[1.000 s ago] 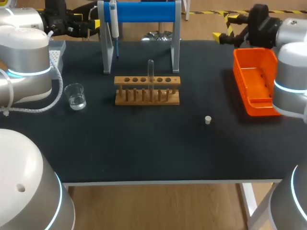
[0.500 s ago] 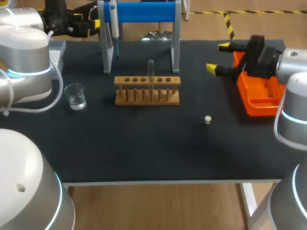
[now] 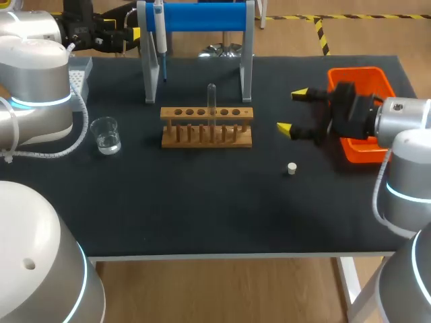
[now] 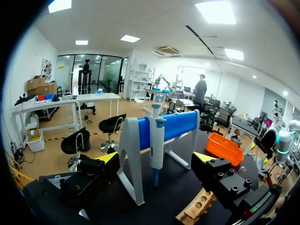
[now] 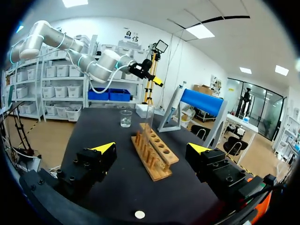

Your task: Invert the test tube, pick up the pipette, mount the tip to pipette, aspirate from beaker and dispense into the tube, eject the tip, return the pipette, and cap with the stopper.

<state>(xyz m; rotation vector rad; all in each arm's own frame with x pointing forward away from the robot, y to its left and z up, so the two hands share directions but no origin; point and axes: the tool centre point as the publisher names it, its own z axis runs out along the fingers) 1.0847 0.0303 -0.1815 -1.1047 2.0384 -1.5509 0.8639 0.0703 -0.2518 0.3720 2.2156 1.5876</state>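
Stretched low over the table point(image 3: 202, 208), fingers wide apart.
Holds the right gripper point(image 3: 291, 111) empty, aimed at the wooden rack point(image 3: 206, 128) with the test tube point(image 3: 211, 101) standing in it, stopper point(image 3: 291, 168) lying nearby. Holds the left gripper point(image 4: 155, 157) at the back, likewise spread, facing the hanging pipette point(image 4: 156, 140).

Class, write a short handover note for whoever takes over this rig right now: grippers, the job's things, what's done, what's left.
Left gripper: open, at the far left corner, facing the pipette on its blue stand.
Right gripper: open, over the table between the rack and the orange bin.
Test tube stands in the rack, apparently rounded end up; beaker left of the rack; stopper lies loose on the table.
Done: nothing visible. Left: every step, starting with inverting the tube.
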